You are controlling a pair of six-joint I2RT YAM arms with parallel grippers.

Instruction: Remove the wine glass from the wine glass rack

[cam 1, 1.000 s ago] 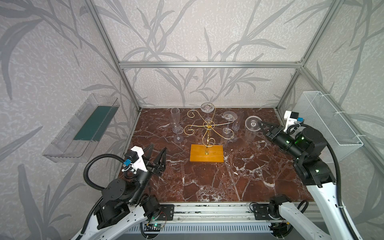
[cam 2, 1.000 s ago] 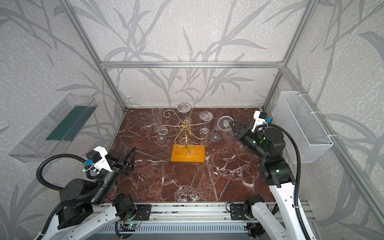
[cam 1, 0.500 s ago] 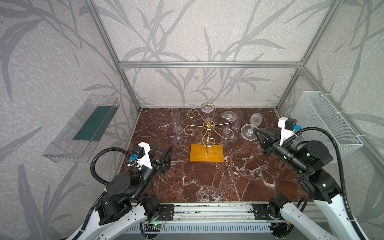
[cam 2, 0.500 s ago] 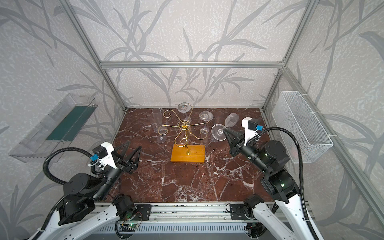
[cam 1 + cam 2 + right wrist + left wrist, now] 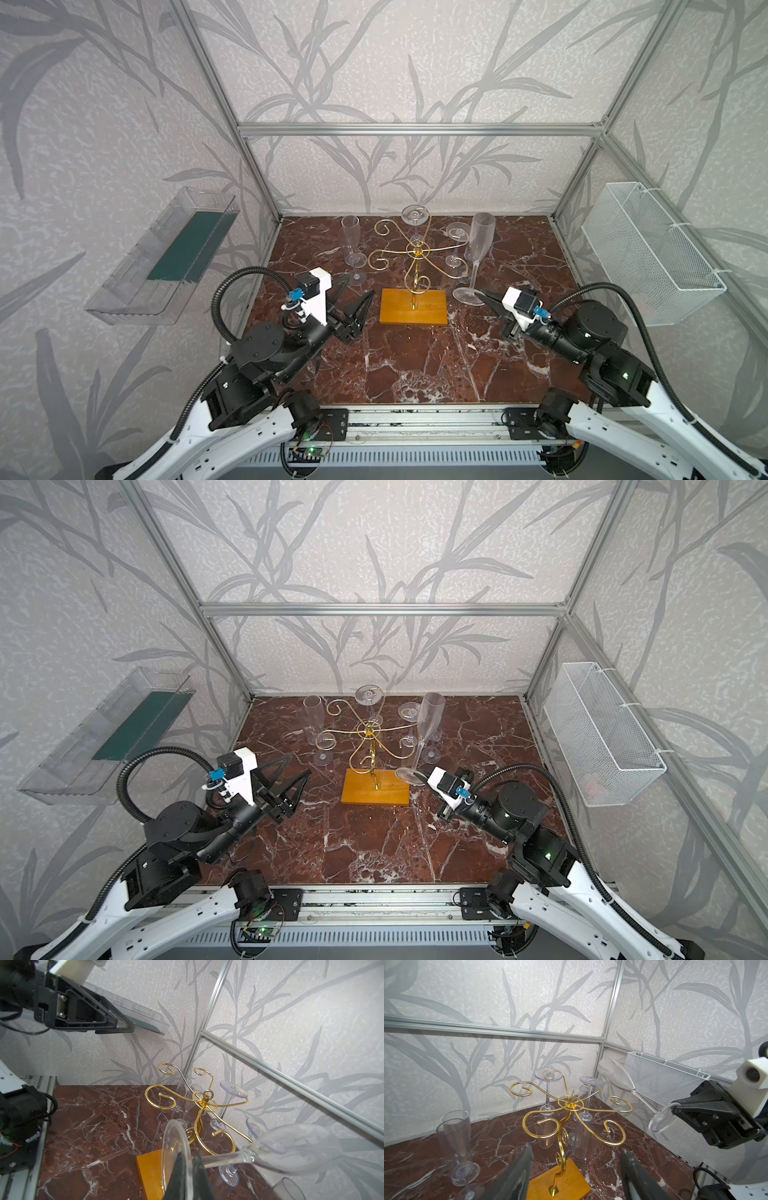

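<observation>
Broadly, the marble desk [image 5: 415,365] carries the wine glass rack [image 5: 417,253], whose gold scroll arms spread just ahead of both tools, with its wooden base lying between them. Two hanging glasses [image 5: 414,215] sit upside down on arms beyond the tools' tips. The wine glass [image 5: 478,243], a tall clear flute, is off the rack and in the air. It juts out from the tips of the right tool [image 5: 484,296], tilted, with its rim up and away from the tool. It runs alongside the nearest scroll arm, but the left wrist view shows it apart from that arm. The right tool is clamped narrow on the edge of the foot [image 5: 176,1147], one fingertip on each face of the disc, and the stem [image 5: 224,1158] and bowl [image 5: 291,1147] reach out past the tips. The left tool [image 5: 358,289] stands wide and empty, pointed at the rack. By its look the glass is light, stiff, thin-walled and smooth, so probably slippery and easy to crack. A pinch on the foot's edge is a small, slick hold with the whole length levering about it, so the glass may swivel between the pads. The stem just past the foot, or the low part of the bowl, seems a steadier place to take it, squeezed gently.
</observation>
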